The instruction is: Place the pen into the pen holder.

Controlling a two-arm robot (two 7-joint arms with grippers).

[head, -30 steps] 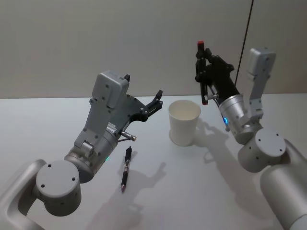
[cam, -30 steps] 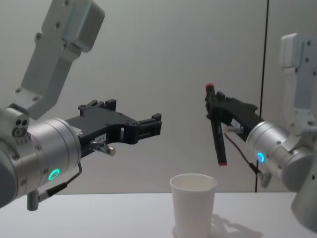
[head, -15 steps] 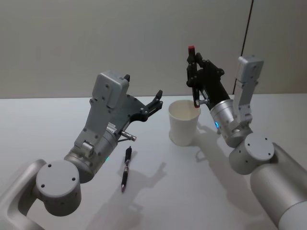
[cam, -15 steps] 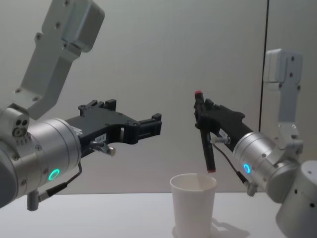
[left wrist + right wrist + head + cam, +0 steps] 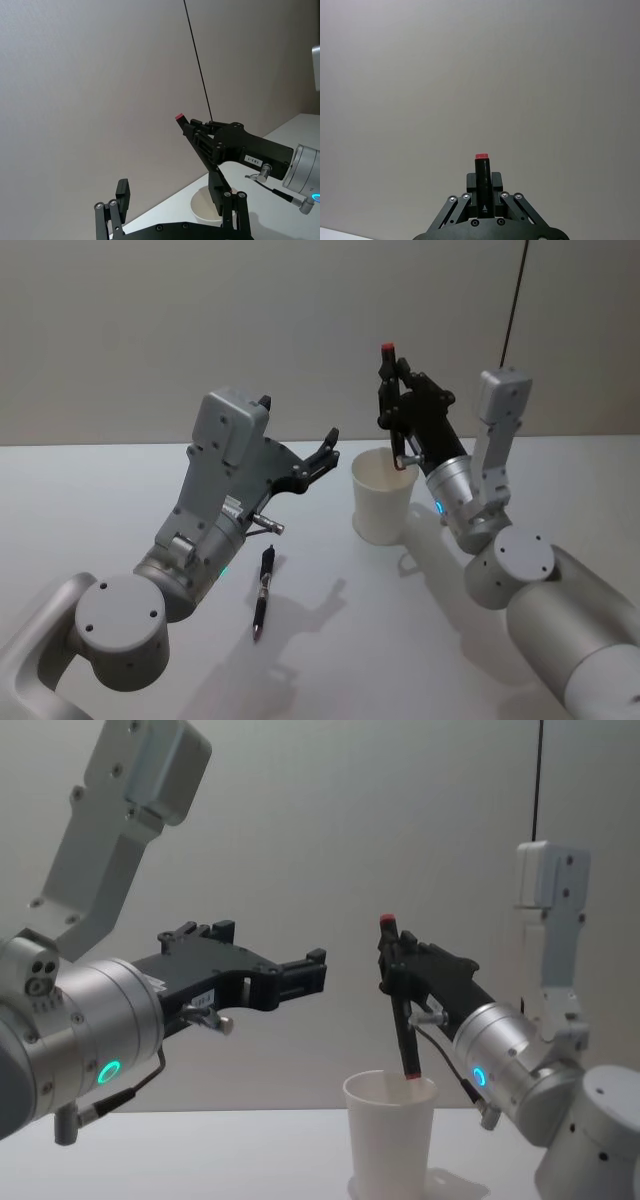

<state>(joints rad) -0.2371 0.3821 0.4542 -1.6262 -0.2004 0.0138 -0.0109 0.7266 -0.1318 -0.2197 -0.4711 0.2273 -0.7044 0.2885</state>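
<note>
The pen (image 5: 391, 400) is a slim black stick with a red top end, held nearly upright over the pen holder (image 5: 383, 502), a plain white cup on the table. My right gripper (image 5: 392, 412) is shut on the pen's upper half. In the chest view the pen (image 5: 399, 1005) has its lower tip at rim level, over the mouth of the pen holder (image 5: 390, 1135), with the right gripper (image 5: 393, 970) above. The right wrist view shows the pen (image 5: 481, 182) standing up between the fingers. My left gripper (image 5: 322, 454) hangs open to the left of the cup, holding nothing.
Another dark pen (image 5: 262, 592) lies flat on the white table (image 5: 90, 510), in front of the left arm and left of the cup. A grey wall stands behind. A thin black cable (image 5: 537, 780) hangs at the back right.
My right gripper has carried the pen leftward and downward from beside the cup to over its mouth, the tip now at the rim. The left arm has not moved.
</note>
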